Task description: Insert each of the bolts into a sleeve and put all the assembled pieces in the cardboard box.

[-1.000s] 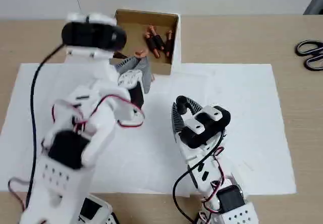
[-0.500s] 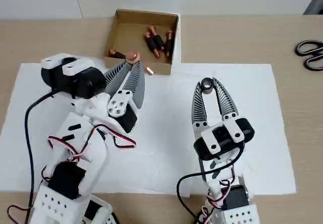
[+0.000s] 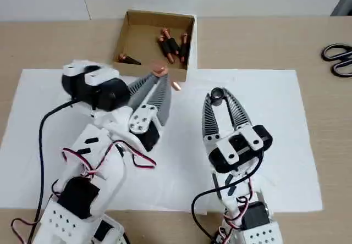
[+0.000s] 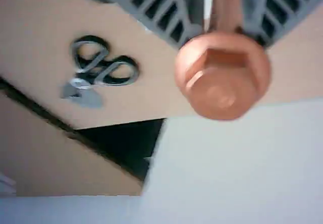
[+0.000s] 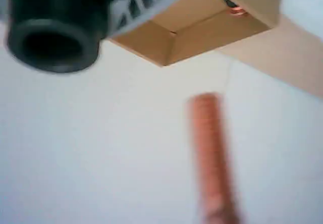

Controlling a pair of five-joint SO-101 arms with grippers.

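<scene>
The left claw (image 3: 156,79) is clenched on a copper bolt (image 3: 160,70), just beside the cardboard box (image 3: 138,38). The right claw (image 3: 218,98) grips a black sleeve (image 5: 53,38), near the bolt but not touching it. The risk, I think: the bolt seems slanted in its grip, so it may miss the sleeve's hole and drop on the table (image 3: 264,40).

No readable text, labels, brand marks, numbers or signs appear on any object in these three camera views.
</scene>
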